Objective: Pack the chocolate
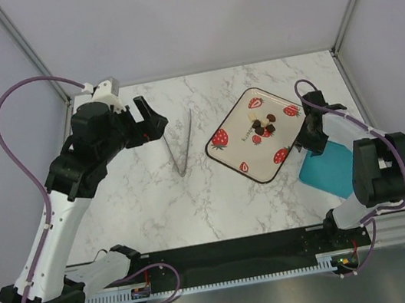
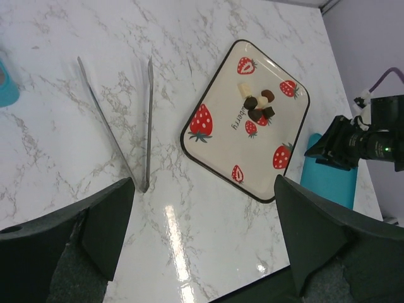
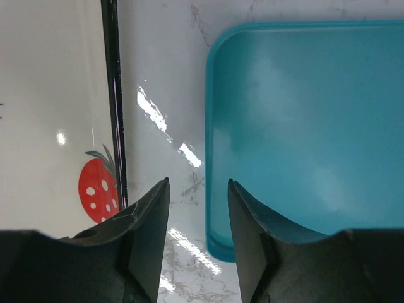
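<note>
Chocolate (image 1: 264,126) sits clustered mid-plate on the strawberry plate (image 1: 233,163), right of centre on the marble table (image 1: 142,208). Tongs (image 1: 184,145) lie just left of the plate. The right gripper (image 3: 197,184) is low between the plate's rim and a teal tray (image 1: 329,171), jaws narrowly parted, grasping nothing. The left gripper (image 2: 203,183) hangs far left, spread wide, empty.

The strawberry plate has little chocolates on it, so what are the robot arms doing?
Nothing is picked up yet. The chocolate sits in a little pile on the strawberry plate. The right tool is down low over the gap between the plate and a teal tray, jaws apart and empty. The left tool hangs wide open above the table near the metal tongs, which lie untouched.
</note>
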Robot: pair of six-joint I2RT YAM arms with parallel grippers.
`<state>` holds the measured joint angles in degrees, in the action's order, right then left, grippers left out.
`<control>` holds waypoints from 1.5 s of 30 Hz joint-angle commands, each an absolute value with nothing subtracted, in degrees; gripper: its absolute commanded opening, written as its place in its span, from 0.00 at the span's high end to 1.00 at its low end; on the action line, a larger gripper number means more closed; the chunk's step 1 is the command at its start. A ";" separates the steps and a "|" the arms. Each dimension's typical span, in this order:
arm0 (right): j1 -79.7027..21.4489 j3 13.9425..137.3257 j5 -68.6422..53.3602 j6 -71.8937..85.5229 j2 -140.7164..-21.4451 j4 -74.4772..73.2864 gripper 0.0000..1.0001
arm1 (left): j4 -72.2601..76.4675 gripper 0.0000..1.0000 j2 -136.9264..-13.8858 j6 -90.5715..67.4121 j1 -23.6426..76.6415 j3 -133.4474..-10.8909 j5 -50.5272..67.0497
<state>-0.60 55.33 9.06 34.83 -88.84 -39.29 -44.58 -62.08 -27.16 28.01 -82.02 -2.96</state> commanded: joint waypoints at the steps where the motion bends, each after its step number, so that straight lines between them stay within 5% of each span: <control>1: -0.35 53.62 7.38 33.31 -88.77 -34.11 0.50 | -43.33 0.00 -62.22 -23.39 27.86 -87.18 -4.05; 16: 2.29 52.03 5.89 33.31 -94.65 -29.01 0.54 | -42.36 0.00 -59.50 -21.89 27.86 -84.55 -11.86; 19: 2.29 52.99 5.27 33.22 -97.11 -28.04 0.62 | -42.01 0.00 -60.81 -21.10 27.77 -84.64 -15.46; 21: 2.29 54.13 4.49 32.44 -99.14 -28.65 0.71 | -41.84 0.00 -62.13 -19.70 27.77 -85.77 -16.87; 22: 2.20 58.14 4.57 30.69 -99.92 -31.87 0.87 | -41.75 0.00 -65.36 -18.38 27.77 -86.91 -17.92; 26: 2.29 63.97 7.98 28.66 -99.32 -38.72 1.00 | -41.14 0.00 -67.93 -18.80 27.77 -87.97 -20.55; 37: 0.79 91.65 0.82 28.22 -95.80 -51.42 1.00 | -38.94 0.00 -75.32 -21.18 27.86 -90.88 -22.15; 45: -2.55 104.49 -10.45 29.26 -98.60 -40.44 1.00 | -36.74 0.01 -79.27 -24.87 28.12 -90.87 -4.94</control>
